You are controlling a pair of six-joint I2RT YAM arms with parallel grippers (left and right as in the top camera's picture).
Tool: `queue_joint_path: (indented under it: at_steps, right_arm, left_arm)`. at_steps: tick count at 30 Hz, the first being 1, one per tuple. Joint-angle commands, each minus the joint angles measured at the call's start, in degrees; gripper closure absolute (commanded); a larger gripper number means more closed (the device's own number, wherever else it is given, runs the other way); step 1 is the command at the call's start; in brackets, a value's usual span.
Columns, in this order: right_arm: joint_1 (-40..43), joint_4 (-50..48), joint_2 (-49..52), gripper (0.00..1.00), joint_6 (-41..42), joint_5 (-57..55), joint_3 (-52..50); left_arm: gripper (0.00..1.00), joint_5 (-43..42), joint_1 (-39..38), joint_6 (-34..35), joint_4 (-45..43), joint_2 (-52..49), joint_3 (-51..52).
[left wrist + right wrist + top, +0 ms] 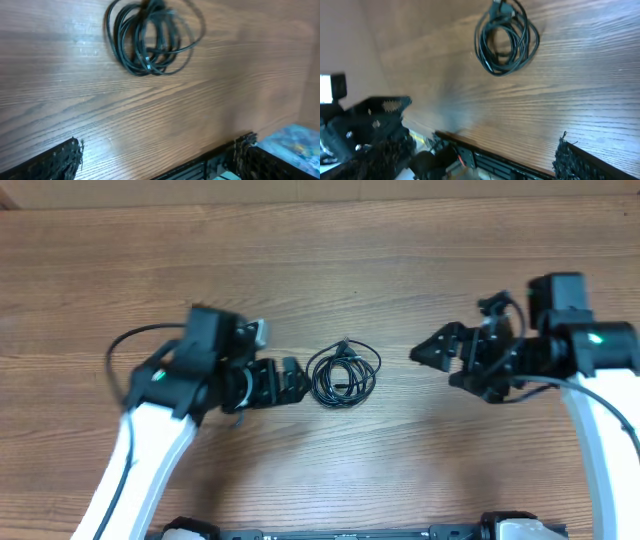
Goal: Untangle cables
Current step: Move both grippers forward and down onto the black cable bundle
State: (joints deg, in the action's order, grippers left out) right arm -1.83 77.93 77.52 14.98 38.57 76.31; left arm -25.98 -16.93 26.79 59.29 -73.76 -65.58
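Note:
The cables [343, 374] lie as one small black coiled tangle on the wooden table, midway between the two arms. They show near the top of the left wrist view [152, 42] and of the right wrist view [506, 42]. My left gripper [298, 380] sits just left of the tangle, open, with nothing between its fingers [60, 160]. My right gripper [435, 358] hangs farther off to the right, also open and empty, one finger [575, 162] showing at the bottom right of its view.
The wooden table [320, 270] stretches on all sides of the tangle. The arms' mounting rail [340, 532] runs along the front edge, and its dark frame [490, 160] shows below the table edge in the right wrist view.

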Motion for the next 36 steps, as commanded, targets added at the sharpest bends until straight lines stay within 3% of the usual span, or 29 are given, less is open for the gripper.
queue_joint_path:
  at_steps: [1,5,14,20,26,36]
  right_arm:
    - [-3.02,-1.46,3.13,0.01,0.28,-1.7,-0.35]
    - [-4.94,-3.85,7.15,0.04,2.03,-2.54,-0.35]
    - [-5.25,-9.55,13.53,0.06,8.87,-8.57,-0.37]
    - [-5.25,-12.33,16.33,0.05,9.05,-8.57,-0.39]
    - [-5.27,-13.62,19.32,0.06,9.05,-8.55,-0.63]
    - [-5.27,-13.84,21.0,0.06,9.01,-8.55,-1.42]
  left_arm:
    - [0.0,-0.52,-0.72,2.86,-0.42,-5.97,-1.11]
    - [0.0,-7.28,-0.68,0.72,-1.49,-13.09,-1.11]
    - [0.01,-8.68,-0.79,0.46,-6.25,-24.76,-1.11]
    - [0.28,-12.79,-1.31,1.88,-12.76,-28.68,-1.11]
    - [0.4,-9.92,-3.89,9.53,-16.72,-31.47,-1.11]
    - [0.6,-4.81,-6.88,15.91,-19.5,-33.77,-1.11]
